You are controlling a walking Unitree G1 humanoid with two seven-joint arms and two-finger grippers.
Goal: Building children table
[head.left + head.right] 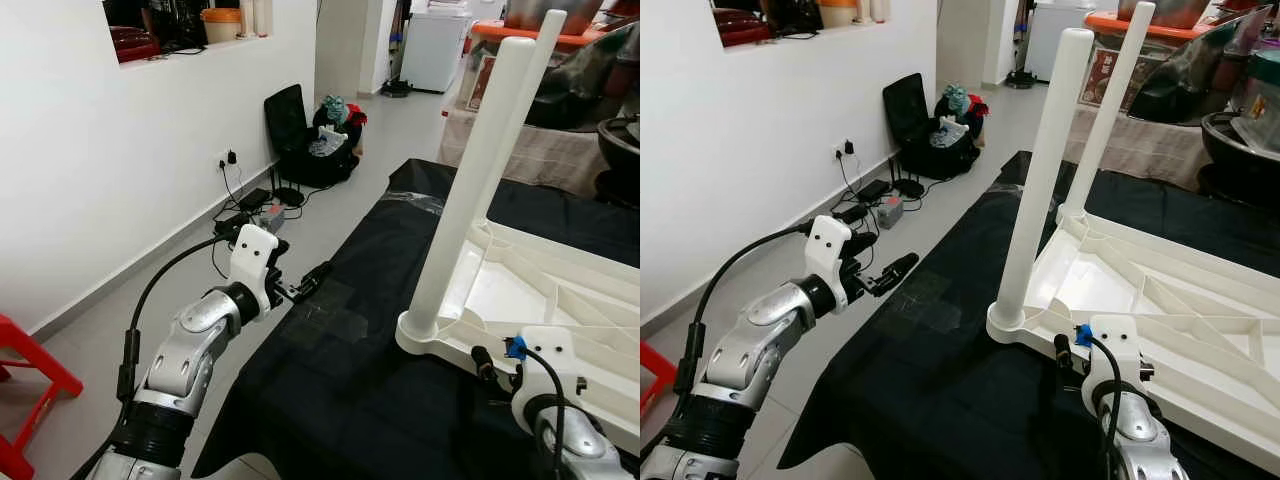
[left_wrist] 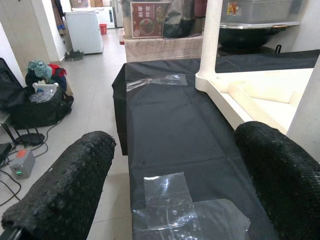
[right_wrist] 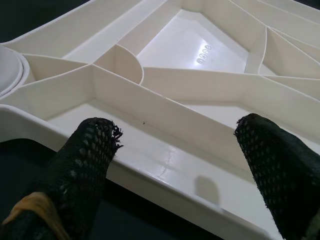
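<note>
Here, closest to the robot, the right pincer (image 3: 175, 165) hangs just over the near edge of the white table top (image 1: 1160, 300). Its two black fingers (image 3: 85, 165) are spread wide apart, and they hold nothing. The table top lies upside down (you can see the ribs on its underside) on a black cloth (image 1: 350, 380). The cloth covers a low flat place, but what is under it cannot be seen.

On the left, the left pincer (image 1: 305, 285) is held out in the air over the left edge of the black cloth. Its fingers (image 2: 65, 190) are wide open too, with nothing between them. It is well apart from the table top.

Some clear tape (image 2: 175, 210) is stuck on the cloth just below the left pincer.

A little farther on, a white table leg (image 1: 1040, 180) stands straight up in the near corner of the table top. A second white leg (image 1: 1105, 110) stands up behind it in the next corner.

On the floor at the far left there is a red stool (image 1: 25, 380). Past the cloth, by the white wall (image 1: 120, 160), lie some black cables and a plug box (image 1: 885, 210). Farther back an open black suitcase (image 1: 320, 150) full of things sits with its lid standing up (image 1: 285, 120). At the very back a white fridge (image 2: 85, 30) stands in the next room.
</note>
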